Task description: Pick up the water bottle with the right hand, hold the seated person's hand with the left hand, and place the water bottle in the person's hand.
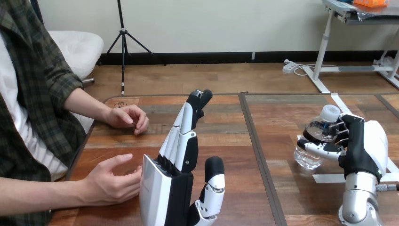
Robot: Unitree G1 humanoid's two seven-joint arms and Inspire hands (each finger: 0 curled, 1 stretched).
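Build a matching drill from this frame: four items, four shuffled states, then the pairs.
1. clear plastic water bottle with a white cap
2. robot's left hand
3. robot's right hand
4. person's hand nearer the view's bottom edge

A. fingers straight, open
B. tilted, gripped
C. fingers curled round the bottle
D. beside the left hand's white shell

Pairs: 1-B; 2-A; 3-C; 4-D

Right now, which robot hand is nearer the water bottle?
Right. The right robot hand is curled round the water bottle; the left robot hand stands open, well apart from it, beside the person's lower hand.
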